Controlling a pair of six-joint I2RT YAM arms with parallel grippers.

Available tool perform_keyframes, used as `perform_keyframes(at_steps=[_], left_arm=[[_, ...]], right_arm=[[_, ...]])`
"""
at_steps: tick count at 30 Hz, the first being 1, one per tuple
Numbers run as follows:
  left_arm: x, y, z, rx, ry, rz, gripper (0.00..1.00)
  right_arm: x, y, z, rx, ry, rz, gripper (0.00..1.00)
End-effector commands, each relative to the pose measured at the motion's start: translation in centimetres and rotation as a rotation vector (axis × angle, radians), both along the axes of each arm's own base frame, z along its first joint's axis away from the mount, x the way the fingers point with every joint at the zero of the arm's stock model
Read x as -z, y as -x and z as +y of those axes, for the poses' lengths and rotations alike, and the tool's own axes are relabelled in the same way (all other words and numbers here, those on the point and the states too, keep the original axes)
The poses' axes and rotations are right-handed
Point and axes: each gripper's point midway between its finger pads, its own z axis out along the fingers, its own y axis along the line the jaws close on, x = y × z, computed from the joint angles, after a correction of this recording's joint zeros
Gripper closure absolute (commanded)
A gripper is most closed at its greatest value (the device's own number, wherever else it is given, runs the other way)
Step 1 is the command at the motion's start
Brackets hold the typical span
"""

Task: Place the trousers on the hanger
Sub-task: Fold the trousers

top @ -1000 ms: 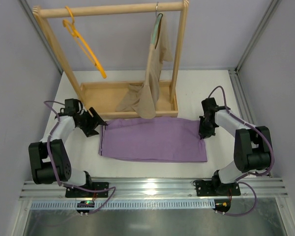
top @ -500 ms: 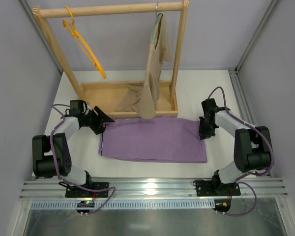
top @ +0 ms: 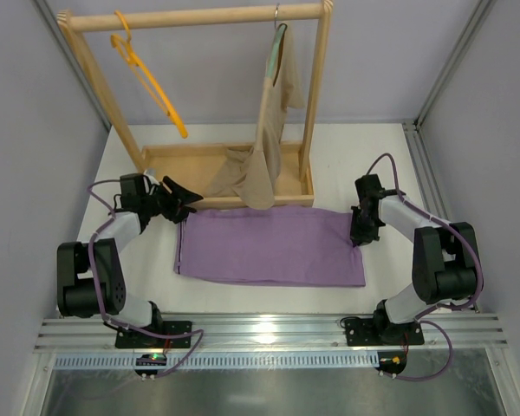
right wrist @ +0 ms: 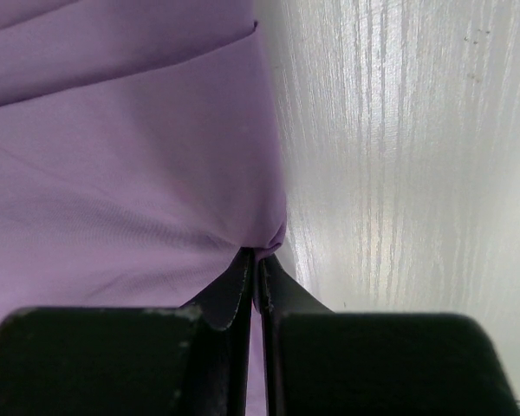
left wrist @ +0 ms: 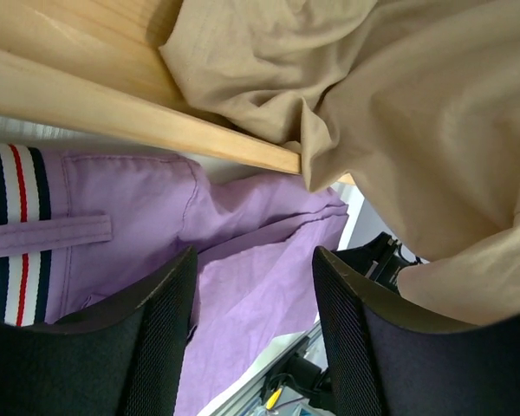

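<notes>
Right gripper (right wrist: pixel 258 260) tight on trousers (top: pixel 269 247) edge; left gripper (left wrist: pixel 253 269) agape near waistband (left wrist: pixel 17 227), beside rack (left wrist: pixel 113 108).

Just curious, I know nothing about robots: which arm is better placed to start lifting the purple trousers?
Probably the right. The right end effector is shut on the trousers' edge, pinching the cloth; the left end effector is open near the striped waistband, gripping nothing.

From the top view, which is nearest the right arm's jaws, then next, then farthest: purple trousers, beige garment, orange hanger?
1. Purple trousers, right edge held by the right gripper.
2. Beige garment, on the wooden rack, farther left.
3. Orange hanger, rack's far left.
</notes>
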Motion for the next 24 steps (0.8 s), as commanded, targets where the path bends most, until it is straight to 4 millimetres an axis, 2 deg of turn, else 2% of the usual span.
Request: perform_keyframes(at_steps=[1,5,8,10,12,13,17,20,22,24], left_arm=[[-1.7,-0.4,-0.5,0.033,0.014,-0.095,0.44],[-1.5,-0.5,-0.2,0.035,-0.01,-0.106,0.5],[-1.5,-0.8,1.2,0.005,-0.034,-0.113,0.53],[-1.6,-1.0,2.9,-0.043,-0.083,-0.115,0.55],[-0.8,0.0,4.7,-0.069,-0.223,-0.065,0.56],[0.0,0.3,6.6,-0.137,-0.327,-0.022,0.54],[-0.4,1.9,8.8,-0.197,-0.471,0.011,0.48],[0.5,3.2,7.0,-0.102,-0.473,0.092,0.43],[1.9,4.1,5.3,-0.031,-0.463,0.136,0.41],[2.4,4.3,3.8,0.006,-0.383,0.13,0.39]], right_arm=[[-0.2,-0.3,-0.5,0.008,0.02,-0.018,0.94],[-0.2,-0.3,-0.5,0.009,0.021,-0.019,0.94],[-0.4,-0.4,-0.6,0.012,0.027,-0.026,0.94],[-0.6,-0.3,-0.7,0.015,0.034,-0.028,0.94],[-0.9,-0.2,-1.5,0.034,0.076,-0.025,0.94],[-1.1,-0.1,-1.9,0.045,0.101,-0.022,0.94],[-1.9,-0.5,-1.9,0.066,0.103,-0.041,0.93],[-2.3,-0.9,-1.3,0.071,0.068,-0.065,0.9],[-2.5,-1.1,-1.0,0.071,0.054,-0.072,0.89],[-2.8,-1.2,-1.0,0.073,0.051,-0.081,0.88]])
